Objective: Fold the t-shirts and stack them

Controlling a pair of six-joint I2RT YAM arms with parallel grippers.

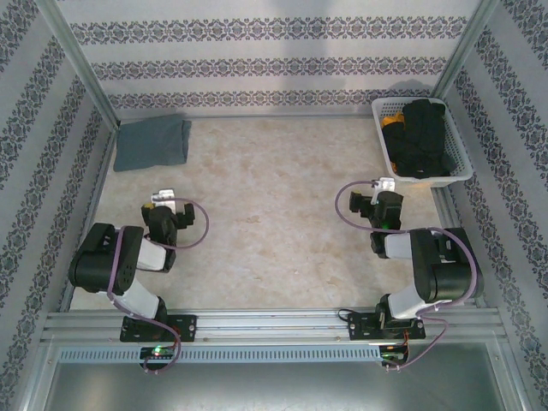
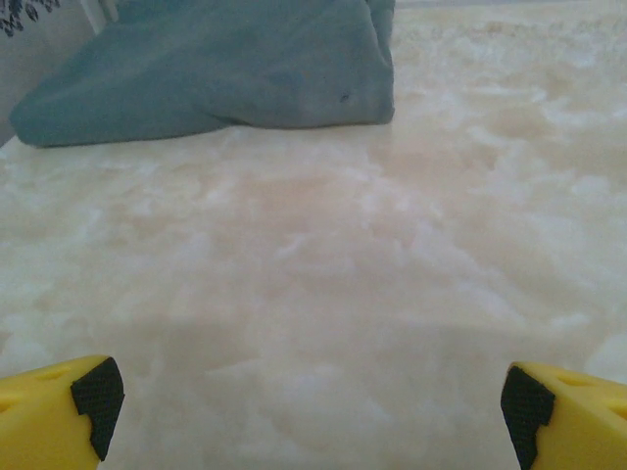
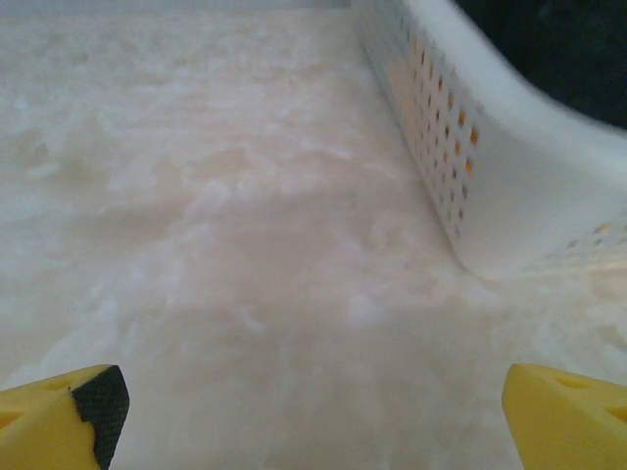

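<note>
A folded slate blue-grey t-shirt (image 1: 151, 141) lies in the far left corner of the table; the left wrist view has it ahead at the top (image 2: 225, 73). My left gripper (image 1: 163, 199) sits low near the left arm's base, open, its yellow fingertips (image 2: 59, 411) wide apart over bare tabletop. On the right, my right gripper (image 1: 383, 186) is open too, with nothing between its fingers (image 3: 64, 416), just short of the white basket (image 1: 463, 163). Dark cloth (image 1: 421, 137) fills that basket.
The basket's perforated white wall (image 3: 460, 147) stands close on the right in the right wrist view. Patterned walls and metal posts enclose the table on three sides. A marbled beige tabletop (image 1: 274, 205) stretches between the arms.
</note>
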